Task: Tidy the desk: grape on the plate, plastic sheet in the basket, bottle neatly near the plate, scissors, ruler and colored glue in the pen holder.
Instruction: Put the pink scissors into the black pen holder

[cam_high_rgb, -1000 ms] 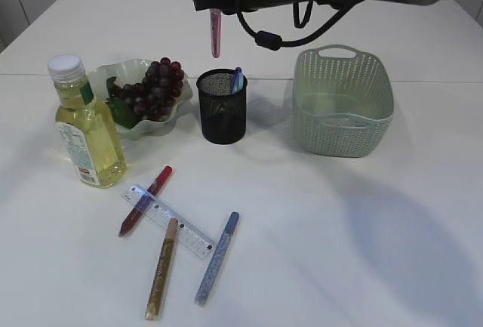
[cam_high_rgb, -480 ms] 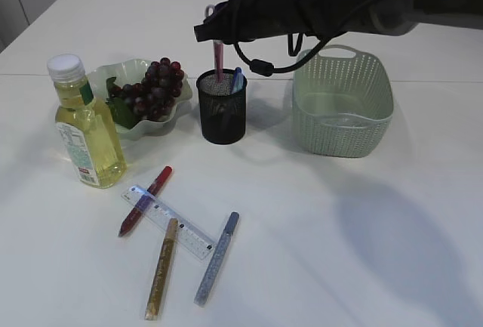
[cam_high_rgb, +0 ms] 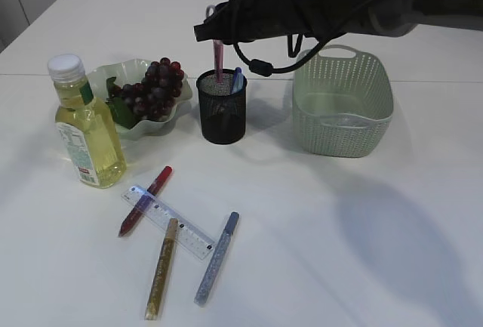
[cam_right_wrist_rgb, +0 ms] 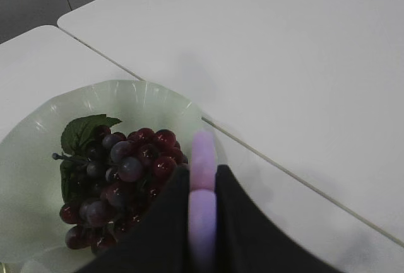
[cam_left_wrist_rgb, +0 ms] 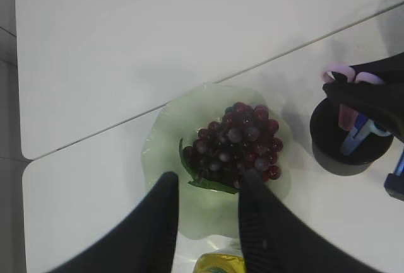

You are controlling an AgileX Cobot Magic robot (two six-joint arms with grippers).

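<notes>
Since a second ago, the right arm has come down, so the pink scissors (cam_high_rgb: 218, 53) now dip into the pen holder (cam_high_rgb: 222, 106) instead of hanging high above it. Since half a second ago, hardly anything has moved.

That arm reaches across from the right side, long and dark, with a cable looping under it. Its right gripper (cam_high_rgb: 215, 31) sits just over the pen holder. The fingers (cam_right_wrist_rgb: 170, 222) are pinched close together on the pink handles of the scissors, which stand almost straight up. Something blue (cam_high_rgb: 237, 79) also pokes out of the pen holder.

From above, the left gripper (cam_left_wrist_rgb: 205, 213) hangs over the plate (cam_left_wrist_rgb: 165, 134), and its two fingers are spread apart with nothing between them. The grape (cam_high_rgb: 153, 89) bunch lies on the plate, with a green leaf beside it. The bottle (cam_high_rgb: 84, 126) of yellow liquid stands upright right next to the plate.

On the table nearer the front, the clear ruler (cam_high_rgb: 170, 220) lies slanted. A red glue pen (cam_high_rgb: 145, 199) lies across its left end, touching it. A gold glue pen (cam_high_rgb: 161, 268) and a blue glue pen (cam_high_rgb: 217, 257) lie by its other end. The green basket (cam_high_rgb: 343, 102) stands to the right of the pen holder. I cannot tell if the plastic sheet is inside it.
</notes>
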